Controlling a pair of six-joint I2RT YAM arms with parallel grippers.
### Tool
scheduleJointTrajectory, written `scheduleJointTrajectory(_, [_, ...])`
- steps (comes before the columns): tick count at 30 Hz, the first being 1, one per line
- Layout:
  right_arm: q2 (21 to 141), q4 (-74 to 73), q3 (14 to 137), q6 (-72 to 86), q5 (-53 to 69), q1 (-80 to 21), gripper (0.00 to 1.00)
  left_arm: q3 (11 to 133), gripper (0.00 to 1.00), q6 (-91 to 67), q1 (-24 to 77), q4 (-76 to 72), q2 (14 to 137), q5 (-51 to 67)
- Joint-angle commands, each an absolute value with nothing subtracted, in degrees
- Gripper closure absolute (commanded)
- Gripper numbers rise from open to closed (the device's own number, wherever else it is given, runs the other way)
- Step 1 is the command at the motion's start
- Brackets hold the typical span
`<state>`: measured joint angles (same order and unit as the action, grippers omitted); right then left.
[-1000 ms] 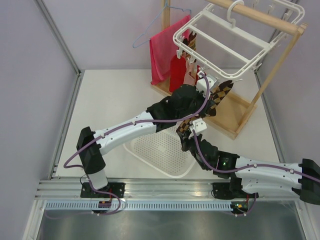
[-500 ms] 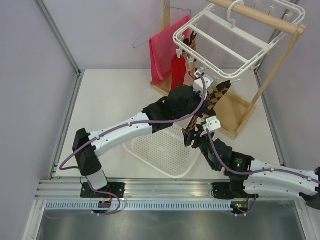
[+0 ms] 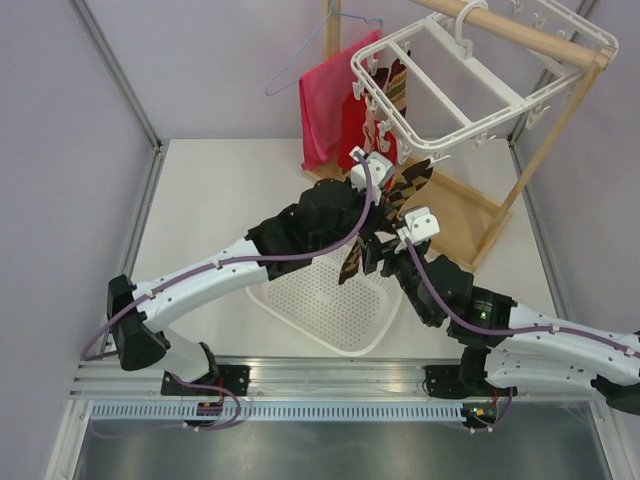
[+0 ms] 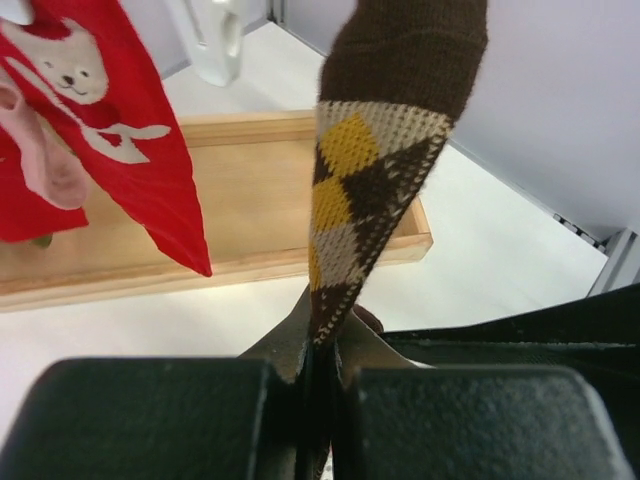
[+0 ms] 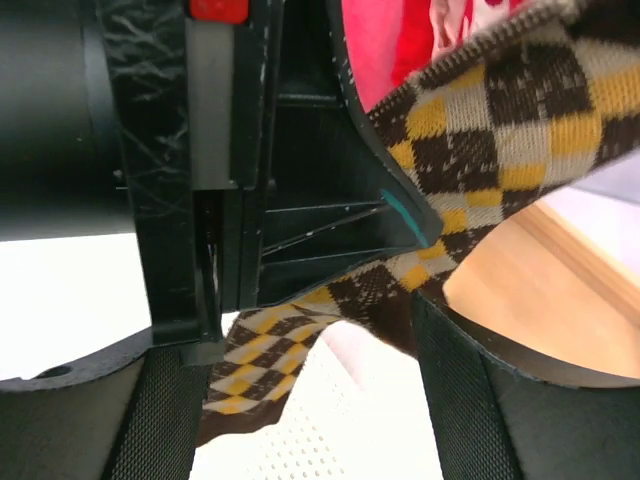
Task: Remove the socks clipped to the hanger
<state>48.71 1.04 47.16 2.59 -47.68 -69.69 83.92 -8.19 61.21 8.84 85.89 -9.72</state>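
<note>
**Tugging an argyle sock off the clip hanger**

Closed in by pale lilac walls (image 3: 200, 60) around a white table (image 3: 220, 190). At the far right, a wooden stand (image 3: 468, 222) carrying the white clip hanger (image 3: 400, 118), tilted, with red socks (image 3: 352, 125) dangling at its left end. Below, a perforated white tray (image 3: 310, 300), seemingly set there to catch whatever drops. Between both arms, the brown-and-yellow argyle sock (image 4: 370, 190), stretched down from the frame's near corner; whether still clipped, impossible to tell. Pinched tight partway down by the left gripper (image 4: 320, 375), likely for the pull. Spread wide around the same sock, clamping nothing: the right gripper (image 5: 305, 345).
</note>
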Motion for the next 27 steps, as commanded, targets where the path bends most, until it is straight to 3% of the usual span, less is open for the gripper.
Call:
scheduleJointTrajectory(1, [50.44,1.23,52.11,-1.75,-47.02,-68.82,0.20,81.40,0.98,-10.10,61.43,10.28,81.31,-12.39])
scheduleJointTrajectory(11, [50.62,2.37,57.12,1.67,-35.25,-56.61,0.18,75.24,0.98,-13.36,61.35,12.04,74.62,-12.31])
scheduleJointTrajectory(17, [51.50,0.27,63.36,1.58,-38.66,-56.51,0.18,73.48,0.98,-15.73,61.52,12.30,75.14,-11.86])
scheduleJointTrajectory(27, [45.99,-16.95,71.28,4.30,-46.58,-56.51,0.18,72.95,0.98,-15.73,63.72,9.76,77.34,-21.27])
